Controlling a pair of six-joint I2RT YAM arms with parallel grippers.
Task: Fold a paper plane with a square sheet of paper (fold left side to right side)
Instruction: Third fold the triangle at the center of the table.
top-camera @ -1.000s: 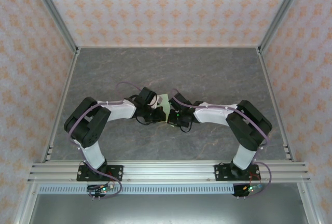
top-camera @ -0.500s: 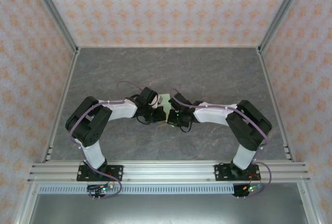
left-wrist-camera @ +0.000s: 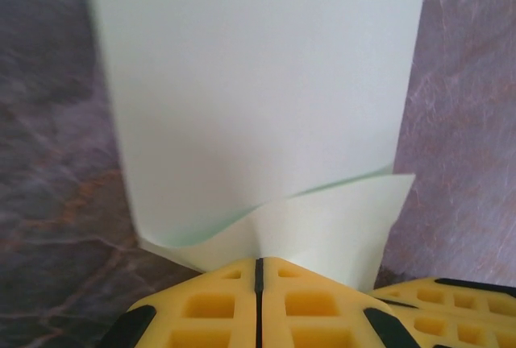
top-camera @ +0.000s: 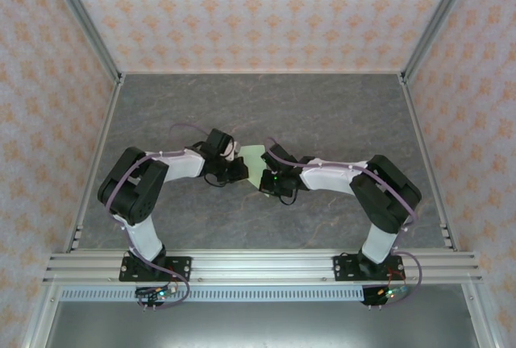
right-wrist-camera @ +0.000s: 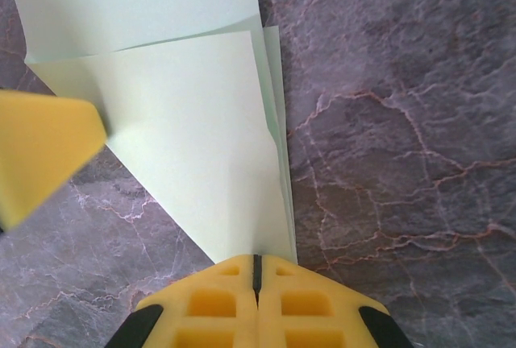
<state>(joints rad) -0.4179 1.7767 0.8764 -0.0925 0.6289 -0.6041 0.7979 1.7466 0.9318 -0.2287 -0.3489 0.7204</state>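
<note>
**Two Sets of Fingers Clamp One Folded Green Sheet at Mid-Worktop**

From above, the left arm (top-camera: 133,191) bends inward from its base on the aluminium rail (top-camera: 258,266). It meets the right arm (top-camera: 387,191) over the middle of the grey marbled worktop (top-camera: 322,114), which is enclosed by peach-patterned walls (top-camera: 242,10).

In the left wrist view, the yellow left fingers (left-wrist-camera: 230,287) are clenched tip to tip, with only a thin seam between them. They pinch the near edge of the pale green sheet of paper (left-wrist-camera: 258,98). Just beyond their tips the sheet is doubled over itself. A lower flap runs into the grip, and a broad upper panel stretches away from the fingers. A soft, rounded bend, not yet pressed flat, lies to the left of the tips. Just to the right of these fingers, the yellow of the other pair shows at the frame's lower corner.

The sheet lies between the two sets of fingers, resting low over the worktop.

In the right wrist view, the right fingers (right-wrist-camera: 282,292) are likewise clenched shut and grip the sheet where it narrows toward them. Its layers fan slightly apart along the edge just beyond and right of their tips. One yellow left finger is blurred and close to the lens. It touches the sheet's edge to the left of the right fingers.
</note>
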